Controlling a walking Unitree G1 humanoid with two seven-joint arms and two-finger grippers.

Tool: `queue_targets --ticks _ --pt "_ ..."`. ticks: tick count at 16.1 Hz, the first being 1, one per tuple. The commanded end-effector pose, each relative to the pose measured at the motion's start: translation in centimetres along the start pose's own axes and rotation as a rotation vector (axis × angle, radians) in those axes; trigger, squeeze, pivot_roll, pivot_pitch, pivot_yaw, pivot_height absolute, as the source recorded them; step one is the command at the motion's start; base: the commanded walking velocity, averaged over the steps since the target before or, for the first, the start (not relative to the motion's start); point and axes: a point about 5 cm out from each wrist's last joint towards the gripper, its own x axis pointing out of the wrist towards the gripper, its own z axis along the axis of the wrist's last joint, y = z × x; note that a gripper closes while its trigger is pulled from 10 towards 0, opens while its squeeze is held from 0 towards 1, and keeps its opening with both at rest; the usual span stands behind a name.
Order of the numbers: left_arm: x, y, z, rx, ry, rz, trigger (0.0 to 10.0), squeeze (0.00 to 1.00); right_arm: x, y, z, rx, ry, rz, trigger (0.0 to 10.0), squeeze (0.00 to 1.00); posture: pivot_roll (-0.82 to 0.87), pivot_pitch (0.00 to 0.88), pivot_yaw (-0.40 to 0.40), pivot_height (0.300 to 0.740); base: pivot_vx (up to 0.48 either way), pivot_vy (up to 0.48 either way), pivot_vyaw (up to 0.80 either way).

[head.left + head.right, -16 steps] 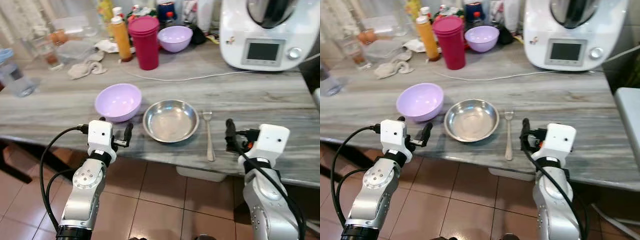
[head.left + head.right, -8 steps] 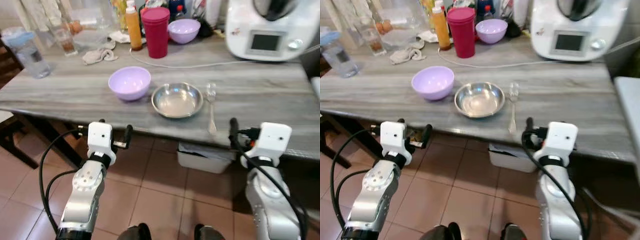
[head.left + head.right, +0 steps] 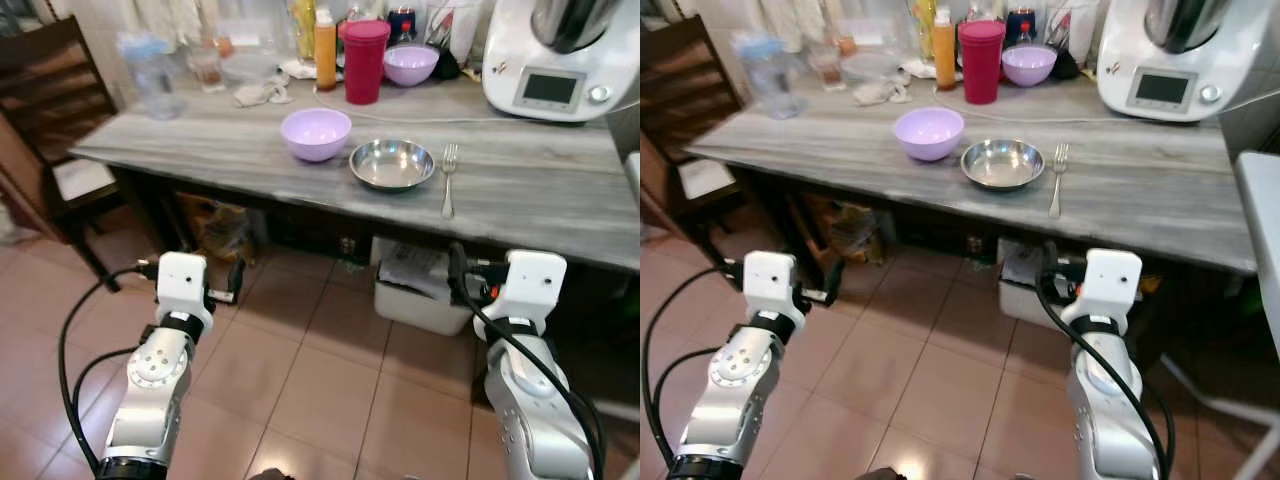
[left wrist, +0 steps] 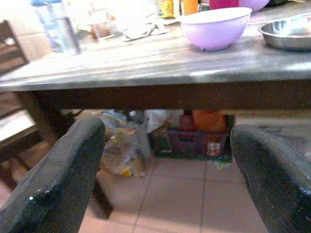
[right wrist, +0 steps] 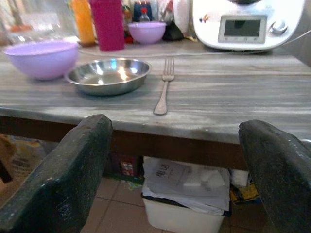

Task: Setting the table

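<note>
Left eye view: You look down on a grey worktop (image 3: 540, 190) with both arms held over the tiled floor (image 3: 330, 380), well short of its edge.
Bowls: You have three: a purple bowl (image 3: 316, 133) and a steel bowl (image 3: 392, 164) side by side near the front, both empty, plus a second purple bowl (image 3: 411, 63) at the back; you cannot see into that one.
Fork: One fork (image 3: 448, 180) lies just right of the steel bowl, tines toward the back.
Other containers: One red tumbler (image 3: 365, 61) with its lid on, one orange bottle (image 3: 325, 50), and one clear jug (image 3: 150, 76) at the far left; its contents are unclear.
Appliance: One white kitchen machine (image 3: 560, 55) stands at the right rear.
Left hand (image 3: 222, 285): At about worktop height, holding nothing.
Right hand (image 3: 462, 280): Below the worktop edge, holding nothing.
Right eye view: You get the same layout, with a dark chair (image 3: 685, 110) at the left.
Left wrist view: Your left hand's fingers (image 4: 63, 179) are spread wide and empty, facing the worktop's underside and the first purple bowl above.
Right wrist view: Your right hand's fingers (image 5: 68, 179) are spread wide and empty, with the fork and steel bowl ahead and one white bin (image 5: 187, 211) under the worktop holding papers.
</note>
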Motion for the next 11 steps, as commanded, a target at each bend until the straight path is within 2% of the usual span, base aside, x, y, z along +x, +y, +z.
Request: queue_targets --ticks 1,6,8,11 --pt "-0.5 0.0 -0.5 0.010 0.011 -0.002 10.0 0.00 0.0 -0.3 0.0 -0.013 -0.010 -0.013 10.0 0.00 -0.25 0.013 0.097 0.740 0.000 0.000 0.00" --pt "-1.9 0.3 -1.5 -0.020 0.023 -0.012 10.0 0.00 -0.6 -1.1 -0.5 -0.015 -0.005 -0.049 10.0 0.00 -0.25 0.001 0.099 0.740 0.000 0.000 0.00" --pt "-3.0 0.8 -2.3 -0.024 0.039 -0.012 10.0 0.00 -1.6 -1.7 -1.0 -0.021 0.002 -0.052 10.0 0.00 -0.25 0.001 0.099 0.740 0.000 0.000 0.00" --pt "-5.0 2.0 -4.1 0.005 0.102 0.036 10.0 0.00 -4.0 -2.8 -2.7 -0.058 0.070 -0.056 10.0 0.00 -0.24 0.029 0.099 0.740 0.000 0.000 0.00"
